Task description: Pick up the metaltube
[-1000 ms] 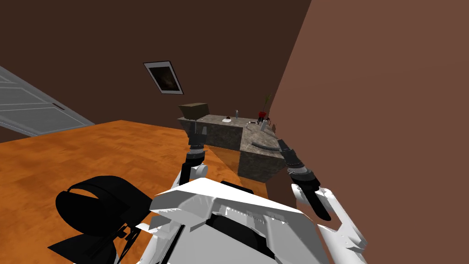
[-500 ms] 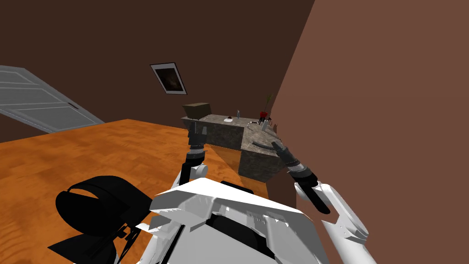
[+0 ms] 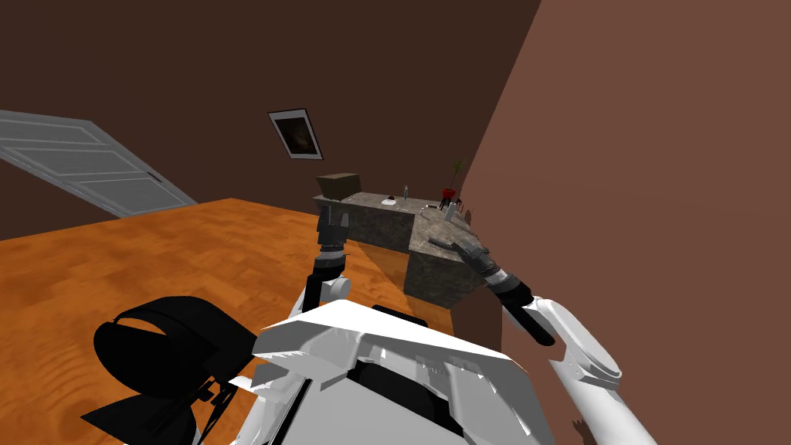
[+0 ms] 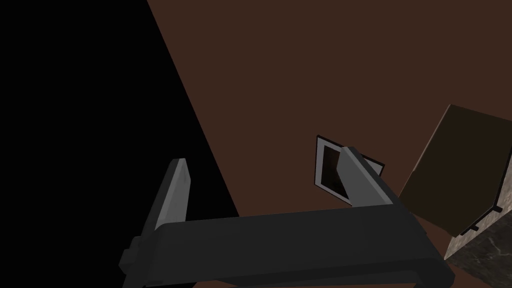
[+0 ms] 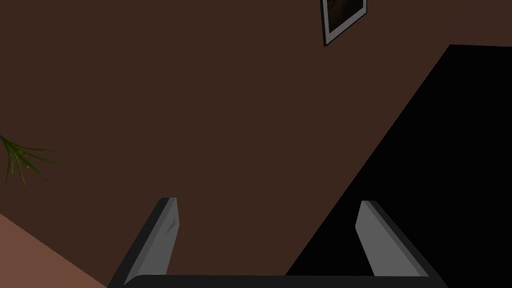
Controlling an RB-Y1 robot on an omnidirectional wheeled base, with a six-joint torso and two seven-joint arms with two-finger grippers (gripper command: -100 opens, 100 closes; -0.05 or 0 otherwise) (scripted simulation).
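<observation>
Right jaws: spread, the two light grey fingers (image 5: pixel 161 239) well apart with nothing between them. In the head view you find them at the end of the right arm (image 3: pixel 511 294), held over the near end of the table (image 3: pixel 386 225), close to the reddish-brown wall (image 3: pixel 656 193).

Left jaws: likewise spread and empty, with the fingers (image 4: pixel 174 192) pointing toward the dark brown wall (image 3: pixel 193 69). The left arm (image 3: pixel 327 259) holds them upright before the table's left corner, near a brown box (image 3: pixel 337 184) that sits on that corner.

Table: grey, stone-patterned and L-shaped, set in the corner of the room. On its far part you see a white dish (image 3: pixel 388 202), a small bottle (image 3: pixel 405 191) and a red pot (image 3: pixel 449 193) with a thin green plant (image 3: pixel 456 168).

The metaltube (image 3: pixel 450 209): most likely the long dark grey curved piece on the near part of the table, under the right jaws. It is too small for you to tell for certain.

Surroundings: orange wood floor (image 3: pixel 154 255), grey panelled door (image 3: pixel 93 166), framed picture (image 3: pixel 296 134) on the dark brown wall.
</observation>
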